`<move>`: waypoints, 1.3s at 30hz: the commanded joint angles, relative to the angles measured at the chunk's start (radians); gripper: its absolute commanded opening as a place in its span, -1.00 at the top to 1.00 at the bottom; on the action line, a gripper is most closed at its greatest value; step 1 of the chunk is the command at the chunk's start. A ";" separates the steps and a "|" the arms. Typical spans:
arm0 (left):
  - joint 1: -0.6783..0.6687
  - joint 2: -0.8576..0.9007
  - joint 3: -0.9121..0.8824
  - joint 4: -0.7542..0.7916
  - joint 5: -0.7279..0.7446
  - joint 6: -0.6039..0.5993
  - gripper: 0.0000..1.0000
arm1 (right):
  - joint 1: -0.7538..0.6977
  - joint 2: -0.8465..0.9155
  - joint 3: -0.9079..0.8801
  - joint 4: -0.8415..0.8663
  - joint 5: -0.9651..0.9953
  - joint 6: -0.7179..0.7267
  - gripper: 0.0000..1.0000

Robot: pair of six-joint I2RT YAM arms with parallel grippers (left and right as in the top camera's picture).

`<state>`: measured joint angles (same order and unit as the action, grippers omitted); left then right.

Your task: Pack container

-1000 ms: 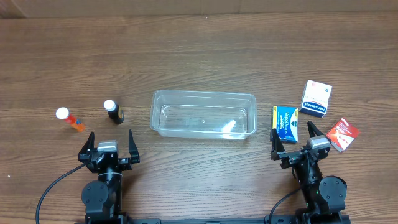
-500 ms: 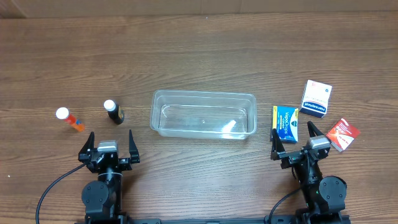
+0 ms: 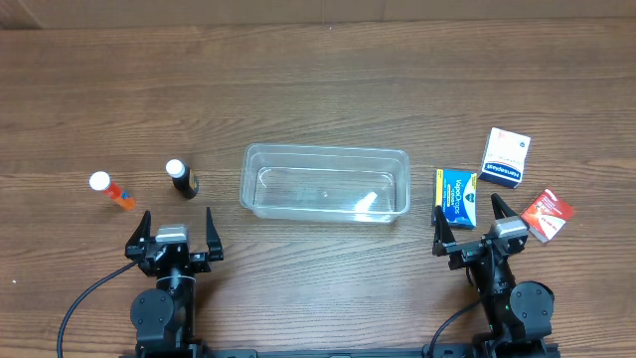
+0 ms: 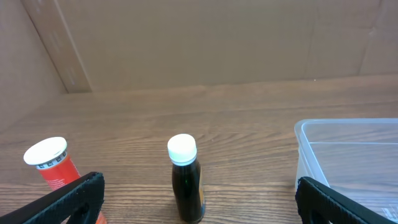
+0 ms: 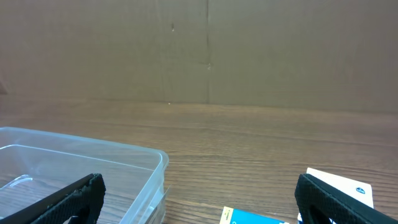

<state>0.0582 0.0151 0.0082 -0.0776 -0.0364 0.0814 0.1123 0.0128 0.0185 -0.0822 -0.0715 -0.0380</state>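
Note:
The clear plastic container (image 3: 325,184) sits empty at the table's middle; its corner shows in the left wrist view (image 4: 348,155) and the right wrist view (image 5: 81,168). A dark bottle with a white cap (image 3: 182,179) (image 4: 186,180) and an orange bottle with a white cap (image 3: 111,191) (image 4: 53,165) stand at the left. A blue box (image 3: 456,196) (image 5: 255,217), a white-and-blue box (image 3: 505,157) (image 5: 339,186) and a red-and-white packet (image 3: 548,216) lie at the right. My left gripper (image 3: 170,233) is open near the dark bottle. My right gripper (image 3: 469,228) is open by the blue box.
A brown cardboard wall (image 4: 205,43) stands along the table's far edge, also in the right wrist view (image 5: 205,50). Black cables (image 3: 84,298) run from the arm bases at the front edge.

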 commanded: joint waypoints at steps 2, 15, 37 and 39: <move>-0.006 -0.011 -0.003 0.003 0.011 0.012 -0.99 | 0.005 -0.010 -0.010 0.005 -0.001 -0.004 -1.00; -0.006 -0.011 -0.003 0.003 0.011 0.012 -1.00 | 0.005 -0.010 -0.010 0.005 -0.001 -0.004 -1.00; -0.006 -0.011 -0.003 0.003 0.015 0.010 -1.00 | 0.005 -0.006 -0.010 0.003 0.006 -0.003 -1.00; -0.006 -0.011 -0.003 0.001 0.030 0.006 -0.99 | 0.005 -0.006 -0.010 0.003 0.006 0.005 -1.00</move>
<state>0.0582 0.0151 0.0082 -0.0776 -0.0360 0.0814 0.1120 0.0128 0.0185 -0.0826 -0.0708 -0.0380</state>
